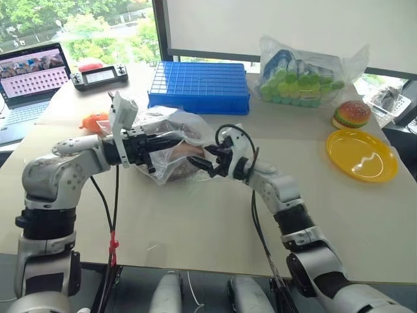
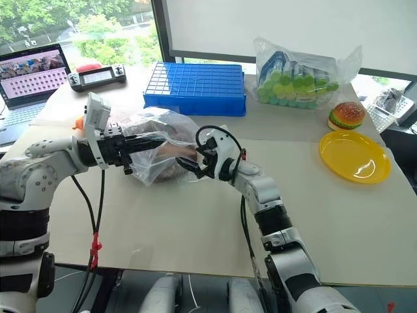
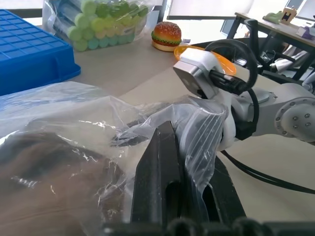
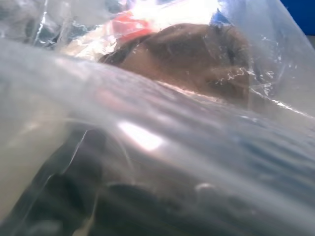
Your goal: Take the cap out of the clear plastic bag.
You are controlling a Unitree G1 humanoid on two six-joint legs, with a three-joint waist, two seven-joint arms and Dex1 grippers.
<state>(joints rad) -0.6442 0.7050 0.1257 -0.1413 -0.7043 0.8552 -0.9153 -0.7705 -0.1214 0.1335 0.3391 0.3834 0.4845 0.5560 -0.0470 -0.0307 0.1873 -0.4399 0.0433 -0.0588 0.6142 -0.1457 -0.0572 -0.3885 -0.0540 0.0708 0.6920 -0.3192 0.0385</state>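
Your pale surface (image 1: 195, 228) and what sits on it

At twelve o'clock you have the blue tray (image 1: 199, 86); at two, the puffy bag of green and blue items (image 1: 301, 77), toy burger (image 1: 352, 115) and yellow plate (image 1: 361, 155); at ten, laptop (image 1: 30, 81) and controller (image 1: 99, 76).

No legible text or labels anywhere

Beige table (image 1: 195, 228) beside daylit window (image 1: 78, 26) with greenery.

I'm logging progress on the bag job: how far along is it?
Done: left gripper shut on the clear plastic bag, holding it up. In hand: right gripper, open, at the bag's mouth by the cap. Left: grasping the cap, which is inside, and pulling it out.
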